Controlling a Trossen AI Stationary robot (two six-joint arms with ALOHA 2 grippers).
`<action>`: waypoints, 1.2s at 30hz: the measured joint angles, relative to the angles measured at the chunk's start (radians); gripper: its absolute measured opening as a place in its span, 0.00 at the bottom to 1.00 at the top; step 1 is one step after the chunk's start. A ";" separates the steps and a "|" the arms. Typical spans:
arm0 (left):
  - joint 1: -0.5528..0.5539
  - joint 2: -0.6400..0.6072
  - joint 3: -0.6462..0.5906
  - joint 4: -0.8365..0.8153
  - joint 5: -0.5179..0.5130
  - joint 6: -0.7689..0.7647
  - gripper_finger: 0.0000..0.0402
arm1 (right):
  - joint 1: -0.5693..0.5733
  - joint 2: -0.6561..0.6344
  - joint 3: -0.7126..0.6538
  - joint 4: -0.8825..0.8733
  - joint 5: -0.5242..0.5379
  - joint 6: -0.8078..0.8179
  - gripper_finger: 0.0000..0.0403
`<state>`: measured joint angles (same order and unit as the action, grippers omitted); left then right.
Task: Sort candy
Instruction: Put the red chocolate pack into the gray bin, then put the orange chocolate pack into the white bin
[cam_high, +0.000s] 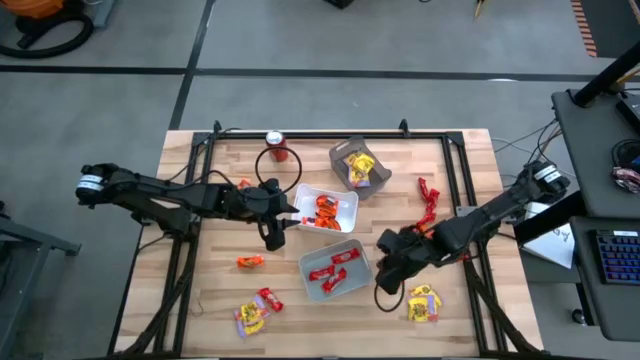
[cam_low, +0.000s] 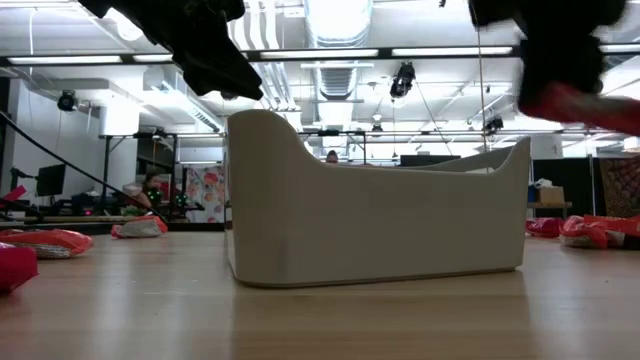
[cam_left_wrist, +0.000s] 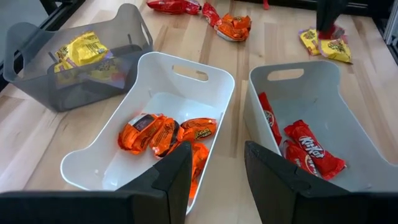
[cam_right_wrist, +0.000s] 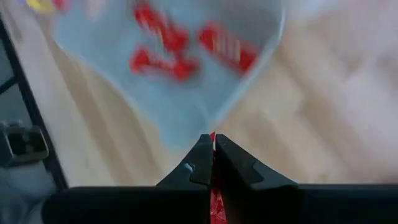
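Now the right gripper (cam_right_wrist: 212, 163), its fingers clamped on a red candy (cam_right_wrist: 214, 199), sits just beside the grey tray (cam_high: 335, 268) that already holds red pieces; to do the drop well it should carry the sweet fully over the tray's rim before parting its fingers. The left gripper (cam_left_wrist: 214, 171) hangs with fingers apart and empty over the white tray (cam_left_wrist: 202, 84) of orange candy, while stray pieces lie on the worktop (cam_high: 215, 280).

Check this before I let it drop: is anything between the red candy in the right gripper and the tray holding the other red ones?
Nothing visible. The right gripper is shut on a red candy, and the tray of red candies lies open just ahead across bare table.
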<state>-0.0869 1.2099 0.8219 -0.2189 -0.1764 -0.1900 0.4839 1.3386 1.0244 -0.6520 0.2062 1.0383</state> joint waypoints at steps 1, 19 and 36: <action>0.000 0.000 0.000 0.000 0.000 -0.002 0.33 | 0.000 -0.010 0.014 -0.001 0.044 -0.041 0.02; -0.001 -0.001 0.030 -0.324 -0.062 -0.145 0.33 | -0.079 0.150 0.051 0.367 0.192 -0.783 0.02; -0.001 -0.001 0.027 -0.454 -0.151 -0.217 0.33 | -0.110 0.163 0.051 0.343 0.109 -0.805 0.10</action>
<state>-0.0883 1.2087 0.8494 -0.6733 -0.3272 -0.4068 0.3734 1.5012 1.0752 -0.3086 0.3153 0.2335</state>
